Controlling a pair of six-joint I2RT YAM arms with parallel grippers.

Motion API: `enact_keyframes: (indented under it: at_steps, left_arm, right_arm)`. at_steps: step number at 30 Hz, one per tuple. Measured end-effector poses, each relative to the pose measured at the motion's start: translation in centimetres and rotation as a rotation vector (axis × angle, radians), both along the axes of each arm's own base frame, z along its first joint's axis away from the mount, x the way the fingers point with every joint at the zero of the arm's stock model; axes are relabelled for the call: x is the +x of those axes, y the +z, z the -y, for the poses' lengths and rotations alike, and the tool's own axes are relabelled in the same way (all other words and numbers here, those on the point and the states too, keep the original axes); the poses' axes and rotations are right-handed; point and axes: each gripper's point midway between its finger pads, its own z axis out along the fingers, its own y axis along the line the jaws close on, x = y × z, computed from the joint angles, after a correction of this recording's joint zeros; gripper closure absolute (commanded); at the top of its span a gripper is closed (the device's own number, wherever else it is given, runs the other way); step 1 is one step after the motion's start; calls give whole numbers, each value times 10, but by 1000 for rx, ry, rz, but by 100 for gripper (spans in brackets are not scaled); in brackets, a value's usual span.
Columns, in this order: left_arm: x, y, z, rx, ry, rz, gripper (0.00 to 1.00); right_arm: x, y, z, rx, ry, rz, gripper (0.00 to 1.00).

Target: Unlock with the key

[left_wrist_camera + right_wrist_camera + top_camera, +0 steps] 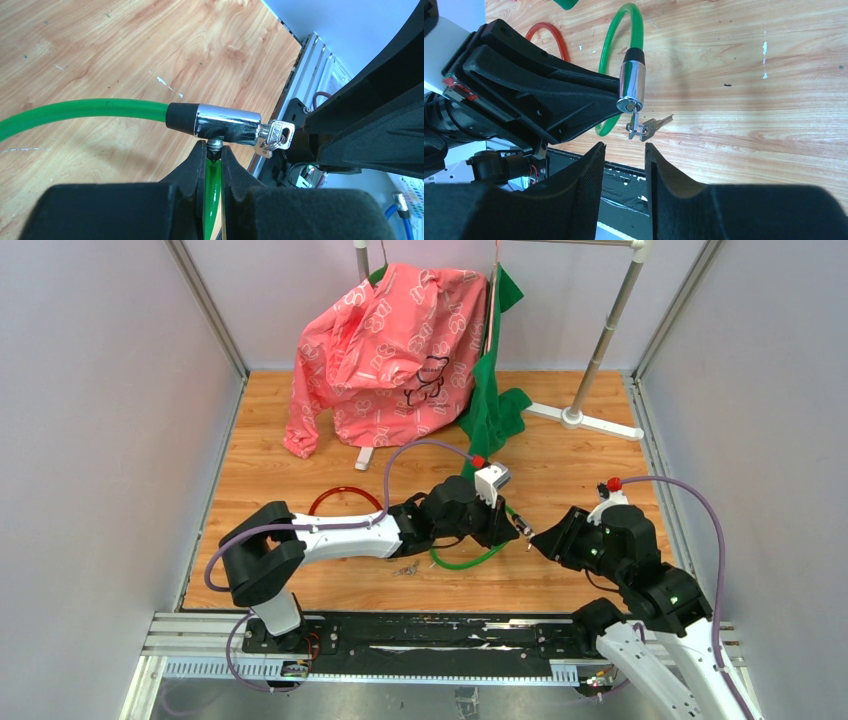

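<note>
A green cable lock point(466, 561) ends in a chrome cylinder point(227, 121) that is held well above the wooden table. My left gripper point(214, 147) is shut on the cable's end, right under the cylinder. The key point(277, 136) sticks out of the cylinder's face point(630, 105), and a second key point(653, 126) hangs from its ring. My right gripper point(624, 147) is open, its fingertips just short of the hanging keys, with nothing between them. In the top view the right gripper point(535, 537) faces the left gripper point(497, 520) at close range.
A red cable loop point(345, 500) lies behind the left arm. Small loose keys point(405, 568) lie near the front edge. At the back stands a rack point(590, 418) with a pink garment point(395, 350) and a green cloth point(492, 410). A black rail point(400, 640) runs along the near edge.
</note>
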Motion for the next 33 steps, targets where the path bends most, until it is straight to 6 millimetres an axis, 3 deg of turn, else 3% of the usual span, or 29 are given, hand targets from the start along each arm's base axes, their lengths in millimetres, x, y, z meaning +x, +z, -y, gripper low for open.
enact_keyframes:
  at_steps: [6,10,24,33]
  left_arm:
    - [0,-3,-2,9,-1,6,100]
    - [-1,-7,-3,16,-2,5,100]
    - [1,-8,-4,20,7,9,100]
    - [1,-6,-4,17,8,10,100]
  right_arm:
    - [-2,1,-3,19,1,-12,43]
    - [-2,0,-4,28,-1,-21,41]
    - [-4,4,-13,101,-2,-54,58]
    - [-4,-8,-14,117,-30,-96,65]
